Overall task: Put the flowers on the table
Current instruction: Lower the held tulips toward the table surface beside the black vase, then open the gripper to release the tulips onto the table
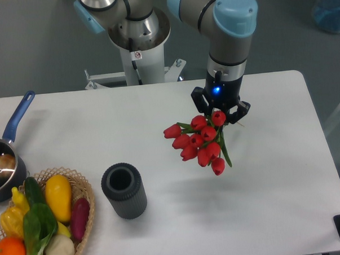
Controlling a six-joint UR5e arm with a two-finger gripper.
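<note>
The flowers (197,141), a bunch of red tulip buds with green leaves, hang in the air above the right half of the white table (273,174). My gripper (221,114) points downward and is shut on the bunch at its upper end, where the stems are hidden behind the buds and fingers. The buds spread down and to the left from the gripper. A soft shadow of the bunch lies on the tabletop below it.
A dark ribbed cylinder vase (123,190) stands upright left of the bunch. A wicker basket (82,190) with vegetables and fruit sits at the front left corner. A pot with a blue handle (10,147) is at the left edge. The robot base (138,38) stands behind the table.
</note>
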